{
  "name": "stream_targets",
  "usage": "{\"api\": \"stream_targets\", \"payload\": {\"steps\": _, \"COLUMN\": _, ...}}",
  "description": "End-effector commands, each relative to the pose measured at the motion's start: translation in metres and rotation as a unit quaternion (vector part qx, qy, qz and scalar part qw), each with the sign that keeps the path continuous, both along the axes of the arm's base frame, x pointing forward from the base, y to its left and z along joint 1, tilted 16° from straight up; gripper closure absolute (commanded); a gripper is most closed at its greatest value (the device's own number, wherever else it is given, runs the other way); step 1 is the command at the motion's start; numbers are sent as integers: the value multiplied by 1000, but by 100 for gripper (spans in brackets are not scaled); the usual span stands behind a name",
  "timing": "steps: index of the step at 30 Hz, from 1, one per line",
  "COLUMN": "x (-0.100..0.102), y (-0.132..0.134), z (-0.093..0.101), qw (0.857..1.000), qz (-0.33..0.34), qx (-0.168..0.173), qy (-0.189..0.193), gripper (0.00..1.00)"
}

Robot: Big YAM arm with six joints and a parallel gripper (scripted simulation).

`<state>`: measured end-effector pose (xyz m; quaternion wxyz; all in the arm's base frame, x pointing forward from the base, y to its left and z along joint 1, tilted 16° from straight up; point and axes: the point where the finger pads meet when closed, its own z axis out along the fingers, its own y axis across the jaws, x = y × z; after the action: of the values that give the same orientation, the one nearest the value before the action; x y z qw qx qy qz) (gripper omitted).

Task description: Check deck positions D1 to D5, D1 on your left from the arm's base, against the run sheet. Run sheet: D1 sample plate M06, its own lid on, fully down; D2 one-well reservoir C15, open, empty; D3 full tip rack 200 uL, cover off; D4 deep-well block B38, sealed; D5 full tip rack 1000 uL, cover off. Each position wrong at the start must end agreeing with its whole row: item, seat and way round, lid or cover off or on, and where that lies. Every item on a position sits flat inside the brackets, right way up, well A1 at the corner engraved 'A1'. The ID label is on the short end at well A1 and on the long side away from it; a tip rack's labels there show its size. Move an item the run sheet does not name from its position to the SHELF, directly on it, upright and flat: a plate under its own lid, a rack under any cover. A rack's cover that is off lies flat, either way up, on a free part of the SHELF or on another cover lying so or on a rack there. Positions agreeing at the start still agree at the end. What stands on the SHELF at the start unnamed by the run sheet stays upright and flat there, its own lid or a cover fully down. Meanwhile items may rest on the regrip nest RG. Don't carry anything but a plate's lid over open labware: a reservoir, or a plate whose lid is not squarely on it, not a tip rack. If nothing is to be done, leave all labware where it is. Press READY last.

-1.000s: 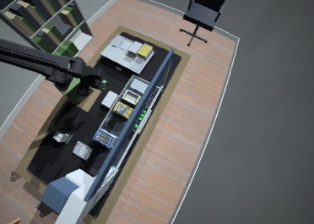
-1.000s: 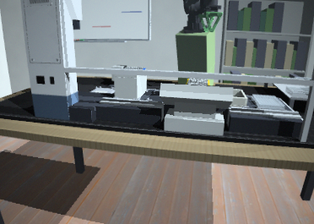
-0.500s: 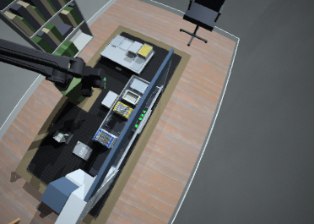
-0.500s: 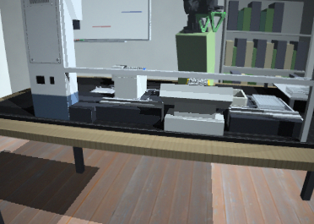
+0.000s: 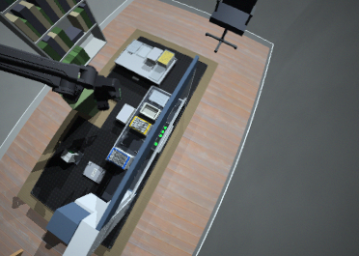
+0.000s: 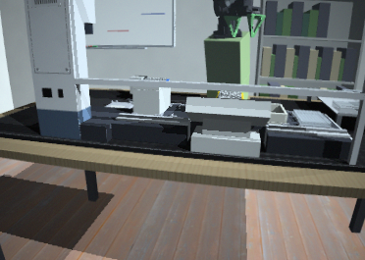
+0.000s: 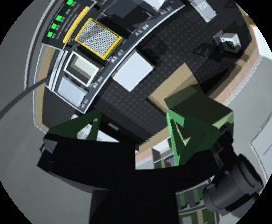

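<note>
My gripper (image 5: pixel 107 96) is open and empty, high above the black table beside the green pedestal (image 5: pixel 79 101). It also shows in the exterior view (image 6: pixel 243 26) and, with green fingers, in the wrist view (image 7: pixel 136 129). The deck row runs along the blue rail. It holds a pale lidded plate (image 5: pixel 159 98), an open white reservoir (image 5: pixel 149 111), a yellow tip rack (image 5: pixel 140 125), a dark position (image 5: pixel 128 140) whose content I cannot make out, and a blue tip rack (image 5: pixel 119 157).
The grey shelf (image 5: pixel 144 59) at the far end carries several pale items and a yellow rack (image 5: pixel 165 58). A white square pad (image 5: pixel 125 113) lies between arm and deck. A small grey box (image 5: pixel 94 172) and a white-blue cabinet (image 5: pixel 77 217) stand at the near end.
</note>
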<state>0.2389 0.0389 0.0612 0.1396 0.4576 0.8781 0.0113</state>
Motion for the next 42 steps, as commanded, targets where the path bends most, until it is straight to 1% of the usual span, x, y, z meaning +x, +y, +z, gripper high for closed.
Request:
{"api": "stream_targets", "payload": {"steps": 1, "x": 22, "y": 8, "z": 25, "qw": 999, "qz": 32, "qx": 0, "qy": -27, "gripper": 0}}
{"api": "stream_targets", "payload": {"steps": 33, "x": 22, "y": 8, "z": 25, "qw": 999, "qz": 31, "qx": 0, "qy": -28, "gripper": 0}}
{"api": "stream_targets", "payload": {"steps": 34, "x": 20, "y": 10, "z": 27, "qw": 999, "qz": 45, "qx": -2, "qy": -30, "gripper": 0}}
{"api": "stream_targets", "payload": {"steps": 42, "x": 22, "y": 7, "z": 24, "qw": 993, "qz": 116, "qx": -25, "qy": -18, "gripper": 0}}
